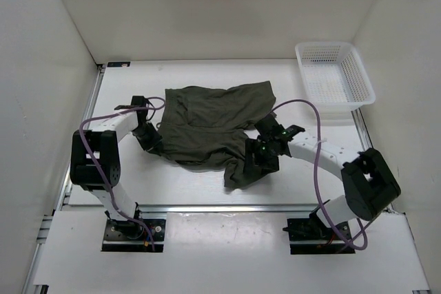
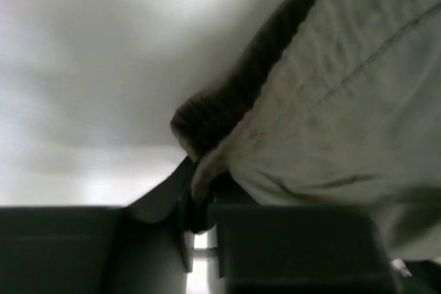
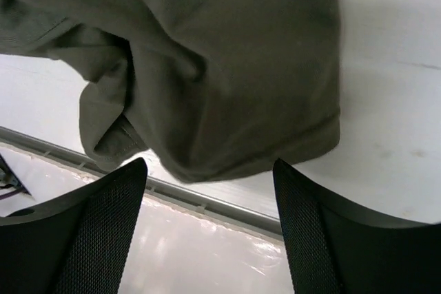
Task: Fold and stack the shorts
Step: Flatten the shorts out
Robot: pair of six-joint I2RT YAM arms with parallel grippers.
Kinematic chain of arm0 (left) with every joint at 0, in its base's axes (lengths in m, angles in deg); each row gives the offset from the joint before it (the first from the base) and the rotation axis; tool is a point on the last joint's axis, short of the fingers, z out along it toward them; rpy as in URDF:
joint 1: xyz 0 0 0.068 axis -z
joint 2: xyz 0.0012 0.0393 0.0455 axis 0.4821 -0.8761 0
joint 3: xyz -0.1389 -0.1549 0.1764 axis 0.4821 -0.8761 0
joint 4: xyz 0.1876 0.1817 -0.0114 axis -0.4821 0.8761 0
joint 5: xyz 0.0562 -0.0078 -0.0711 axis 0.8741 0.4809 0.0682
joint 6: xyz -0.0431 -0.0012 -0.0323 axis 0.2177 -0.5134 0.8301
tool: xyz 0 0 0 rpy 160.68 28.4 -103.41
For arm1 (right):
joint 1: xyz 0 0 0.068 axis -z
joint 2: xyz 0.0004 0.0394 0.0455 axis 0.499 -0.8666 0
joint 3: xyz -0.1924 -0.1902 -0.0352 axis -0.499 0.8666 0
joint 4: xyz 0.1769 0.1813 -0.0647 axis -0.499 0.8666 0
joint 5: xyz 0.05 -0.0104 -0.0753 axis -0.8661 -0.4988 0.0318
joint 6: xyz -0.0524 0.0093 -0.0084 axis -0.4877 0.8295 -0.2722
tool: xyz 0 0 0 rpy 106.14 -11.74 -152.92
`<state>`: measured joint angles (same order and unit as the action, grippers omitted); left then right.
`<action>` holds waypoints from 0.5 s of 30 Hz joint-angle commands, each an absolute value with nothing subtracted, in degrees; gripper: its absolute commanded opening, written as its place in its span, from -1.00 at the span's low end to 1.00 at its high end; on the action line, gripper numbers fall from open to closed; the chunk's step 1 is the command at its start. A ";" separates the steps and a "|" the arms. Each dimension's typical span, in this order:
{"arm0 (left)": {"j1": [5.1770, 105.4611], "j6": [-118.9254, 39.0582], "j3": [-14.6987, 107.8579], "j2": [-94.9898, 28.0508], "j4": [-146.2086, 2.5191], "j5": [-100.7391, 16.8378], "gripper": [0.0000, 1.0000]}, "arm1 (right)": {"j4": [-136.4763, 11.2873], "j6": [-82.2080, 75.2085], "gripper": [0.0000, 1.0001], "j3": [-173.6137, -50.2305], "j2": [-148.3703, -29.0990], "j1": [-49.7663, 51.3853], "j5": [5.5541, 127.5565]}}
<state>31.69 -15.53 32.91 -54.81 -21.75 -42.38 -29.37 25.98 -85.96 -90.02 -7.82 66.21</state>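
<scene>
1. The surface carries the shorts at its middle, between the two arms. They are crumpled and not yet folded.
2. The shorts are spread roughly left to right. One lobe of fabric trails toward the near edge on the right side.
3. A white basket is set at the far right corner, well apart from the shorts.
4. The left gripper is placed at the left edge of the shorts. In the left wrist view its fingers are nearly together, and a fold of the fabric is pinched between them, so it is judged to be clamped on the cloth.
5. The right gripper is set at the trailing lobe. In the right wrist view its fingers are spread wide, with the hem hanging just beyond the tips and nothing gripped.
6. The next move is judged to turn on this: the free lobe lies directly ahead of the spread right gripper, which is the nearer one to it.
</scene>
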 commanded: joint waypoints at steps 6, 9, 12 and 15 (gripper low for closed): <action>32.07 -15.83 39.27 -54.31 -24.48 -40.46 -0.79 | -36.21 26.60 -0.12 -86.11 -98.00 -8.03 64.34; 31.38 -16.36 41.20 -53.25 -23.25 -40.46 -0.79 | -31.83 25.03 -1.00 -89.18 -98.62 -5.84 71.63; 29.18 -17.58 43.14 -51.85 -21.58 -39.84 -0.79 | -25.33 21.09 -1.00 -91.39 -92.59 -1.71 81.35; 27.68 -18.90 47.16 -53.06 -19.65 -39.31 -0.79 | -19.27 16.51 -1.00 -96.83 -88.70 3.20 86.75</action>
<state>29.57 -17.01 42.42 -55.05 -20.88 -40.80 -26.52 22.13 -90.88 -94.61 -0.39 76.79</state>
